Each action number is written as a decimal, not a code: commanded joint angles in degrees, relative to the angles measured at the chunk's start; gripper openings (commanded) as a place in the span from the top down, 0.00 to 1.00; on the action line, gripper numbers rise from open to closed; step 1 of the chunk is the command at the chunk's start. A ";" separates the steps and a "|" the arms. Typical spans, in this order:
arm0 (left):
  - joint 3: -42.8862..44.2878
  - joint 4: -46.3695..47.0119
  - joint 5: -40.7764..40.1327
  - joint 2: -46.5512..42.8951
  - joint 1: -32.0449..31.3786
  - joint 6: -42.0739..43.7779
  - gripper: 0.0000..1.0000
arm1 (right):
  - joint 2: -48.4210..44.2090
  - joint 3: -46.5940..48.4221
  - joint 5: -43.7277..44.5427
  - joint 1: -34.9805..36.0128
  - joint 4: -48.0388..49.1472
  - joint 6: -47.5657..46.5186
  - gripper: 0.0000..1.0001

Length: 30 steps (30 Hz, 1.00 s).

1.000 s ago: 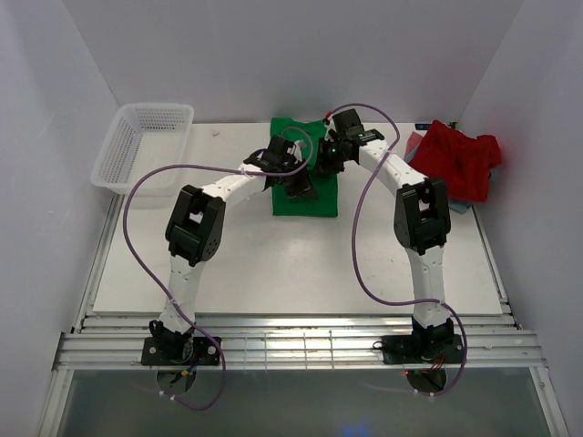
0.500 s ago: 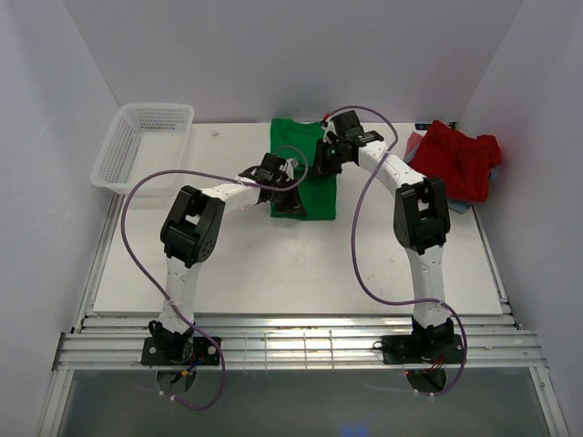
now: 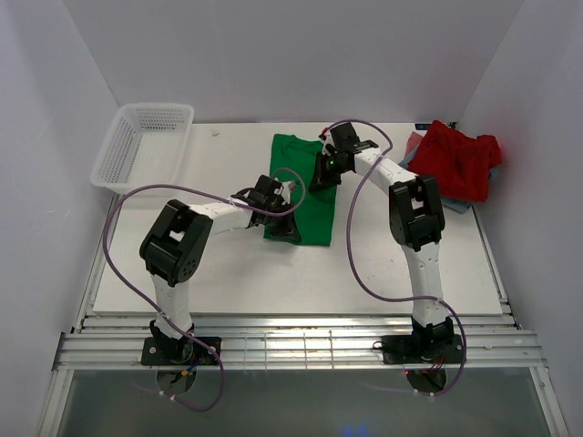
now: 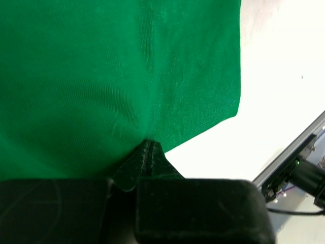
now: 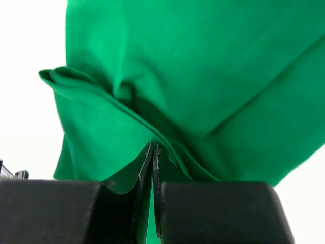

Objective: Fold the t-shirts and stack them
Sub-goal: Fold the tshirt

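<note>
A bright green t-shirt (image 3: 311, 208) lies lengthwise in the middle of the white table. My left gripper (image 3: 285, 226) is shut on its near-left edge, and the left wrist view shows the closed tips (image 4: 147, 145) pinching the green cloth (image 4: 117, 76). My right gripper (image 3: 322, 176) is shut on the shirt's right side. In the right wrist view, folded green layers (image 5: 203, 66) are bunched at the closed tips (image 5: 154, 147). A red t-shirt (image 3: 460, 157) sits crumpled at the far right, on top of a blue-grey one (image 3: 461, 208).
A white mesh basket (image 3: 146, 141) stands at the far left corner of the table. White walls close in the left, back and right sides. The arms' bases and metal rails (image 3: 301, 350) run along the near edge.
Both grippers have drawn the green t-shirt toward the near edge, so it now lies longer and flatter. The left arm swung near and left, while the right gripper moved a little nearer.
</note>
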 commanded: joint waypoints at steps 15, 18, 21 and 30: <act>-8.13 -5.13 -0.91 -10.72 -7.80 -2.62 1.00 | -6.05 -4.51 4.96 0.13 3.43 -3.80 0.92; -3.56 -7.58 -3.63 -14.25 -8.24 -3.77 1.00 | -12.19 -6.26 6.63 0.22 4.84 -4.49 0.88; 3.73 -11.36 -6.45 -15.74 -8.25 -4.04 1.00 | -19.66 -9.59 9.35 0.39 5.02 -5.73 0.77; 7.98 -26.74 -24.98 -22.69 -7.81 -5.26 0.66 | -37.78 -29.27 8.14 2.15 -1.75 -5.29 0.50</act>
